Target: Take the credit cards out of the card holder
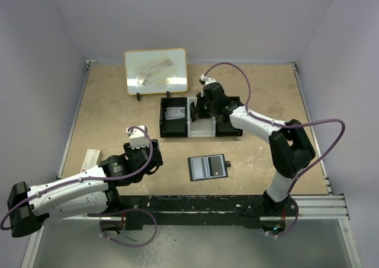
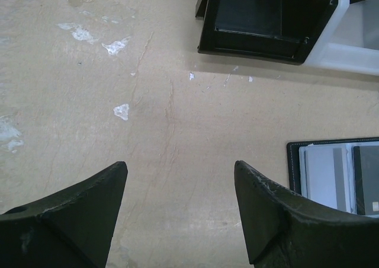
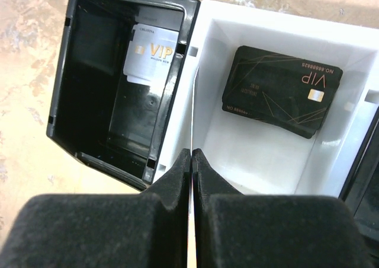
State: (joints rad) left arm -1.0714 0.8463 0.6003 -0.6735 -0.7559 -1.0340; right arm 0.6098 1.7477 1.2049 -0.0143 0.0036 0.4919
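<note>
Nearest the arms' bases, the left gripper (image 2: 180,165) hovers over the bare tan surface (image 1: 118,114), on the near-left side of the three-compartment tray (image 1: 175,135), its jaws spread wide with nothing between them. The card holder (image 1: 208,166) lies opened flat on the surface just on the near side of the tray, below its right half and apart from it, with its light and dark inner panels facing up. From the left wrist camera only its left part shows, at the right edge of the frame. Over the tray itself, the right gripper (image 3: 191,153) points down at the wall between the left black compartment and the white middle compartment. Its jaws are pressed together on a thin black card (image 3: 193,111) seen edge-on, a pale sliver running up from between the pads. Inside the tray, a white VIP card (image 3: 151,57) leans against the far end of the left black compartment, and a small stack of black VIP cards (image 3: 281,90) rests in the white middle compartment. Beyond the tray, to its far left, a white board (image 1: 156,71) with a light frame stands propped near the back wall.
</note>
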